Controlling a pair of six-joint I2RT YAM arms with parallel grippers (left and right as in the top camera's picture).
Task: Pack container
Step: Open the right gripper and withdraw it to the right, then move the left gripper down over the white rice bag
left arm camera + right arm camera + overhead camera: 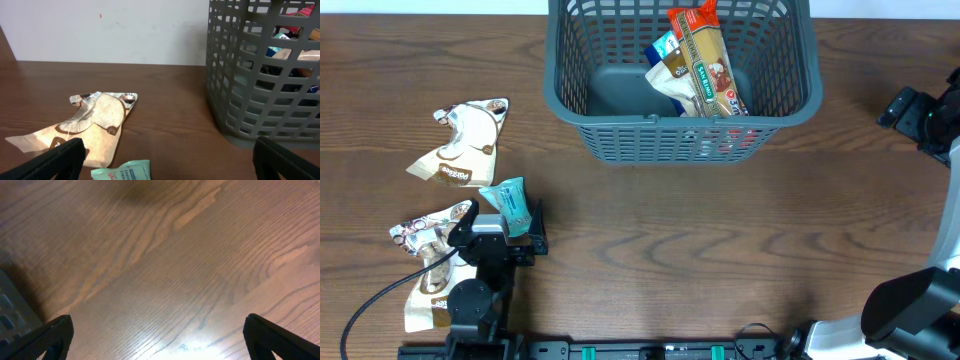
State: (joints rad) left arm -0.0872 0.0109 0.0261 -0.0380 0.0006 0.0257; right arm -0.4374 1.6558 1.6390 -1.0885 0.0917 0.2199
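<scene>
Container (620,135) holds packets (705,60); left gripper (170,156), spread wide, flanks teal packet (122,172).

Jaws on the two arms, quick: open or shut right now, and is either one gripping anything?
Left gripper: jaws open, holding nothing.
Right gripper: jaws open, holding nothing.

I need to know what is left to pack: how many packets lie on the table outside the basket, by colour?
Tan-and-white pouches: 2
Teal packets: 1
Total: 3
</scene>
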